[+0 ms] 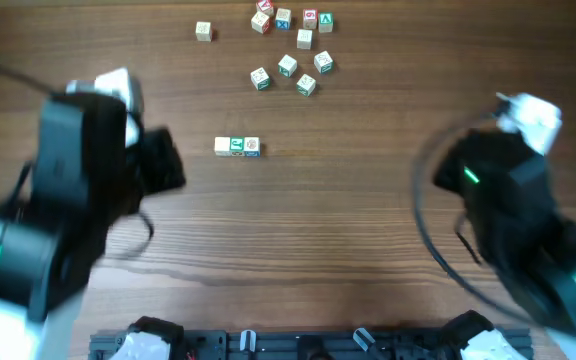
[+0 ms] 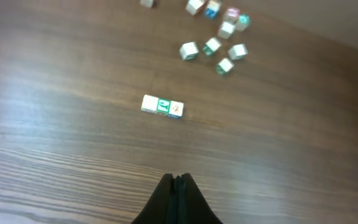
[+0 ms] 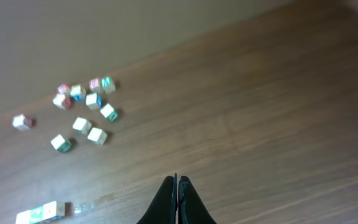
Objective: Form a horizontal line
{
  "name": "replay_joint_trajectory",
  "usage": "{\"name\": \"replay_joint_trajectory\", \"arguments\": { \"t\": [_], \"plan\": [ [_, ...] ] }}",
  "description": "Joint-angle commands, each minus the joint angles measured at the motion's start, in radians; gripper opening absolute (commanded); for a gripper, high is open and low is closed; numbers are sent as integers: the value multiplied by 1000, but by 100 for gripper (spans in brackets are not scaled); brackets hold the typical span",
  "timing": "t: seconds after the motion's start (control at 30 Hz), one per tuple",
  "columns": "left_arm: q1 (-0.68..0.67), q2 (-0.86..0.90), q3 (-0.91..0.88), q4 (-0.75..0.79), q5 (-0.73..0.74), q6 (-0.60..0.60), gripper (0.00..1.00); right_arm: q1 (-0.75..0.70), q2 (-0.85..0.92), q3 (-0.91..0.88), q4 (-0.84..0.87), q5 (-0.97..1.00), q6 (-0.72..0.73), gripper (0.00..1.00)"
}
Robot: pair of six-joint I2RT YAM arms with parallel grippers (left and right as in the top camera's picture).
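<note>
Row's down: the horizontal line [image 2: 162, 106] of three touching cubes lies ahead of the left end effector [image 2: 178, 177], clenched on nothing. The right end effector [image 3: 176, 179], clenched empty too, has it off left. Looks done; loose cubes [image 1: 287, 66] beyond.

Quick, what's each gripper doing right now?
Left gripper: closed, holding nothing.
Right gripper: closed, holding nothing.

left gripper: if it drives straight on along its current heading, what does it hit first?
Likely the three-cube row, almost dead ahead of the left gripper, with only bare table between. Depth is unclear, so the shut fingers might touch wood short of it.
</note>
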Motion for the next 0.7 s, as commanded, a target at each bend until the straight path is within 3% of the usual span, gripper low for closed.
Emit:
{"name": "replay_joint_trajectory", "arguments": {
  "t": [0.0, 0.03, 0.07, 0.1, 0.13, 0.17, 0.2, 0.67],
  "plan": [
    [-64, -145, -147, 4, -67, -50, 4, 1, -132, 1, -32, 41, -13, 9],
    [-71, -179, -181, 10, -67, -57, 7, 1, -163, 1, -34, 41, -12, 20],
    [-74, -201, -206, 17, -67, -60, 18, 1, -185, 1, -33, 42, -12, 33],
    [-76, -233, -241, 27, -67, -60, 39, 1, -217, 1, -30, 41, -11, 48],
    [-76, -251, -262, 33, -67, -60, 51, 1, -234, 1, -26, 41, -11, 67],
    [-76, -264, -276, 33, -67, -60, 78, 1, -259, 1, -24, 41, -11, 88],
    [-76, -275, -284, 32, -67, -59, 100, 1, -276, 1, -27, 41, -12, 100],
    [-76, -280, -288, 21, -63, -58, 100, 1, -306, 1, -107, 41, -10, 100]
  ]
}}
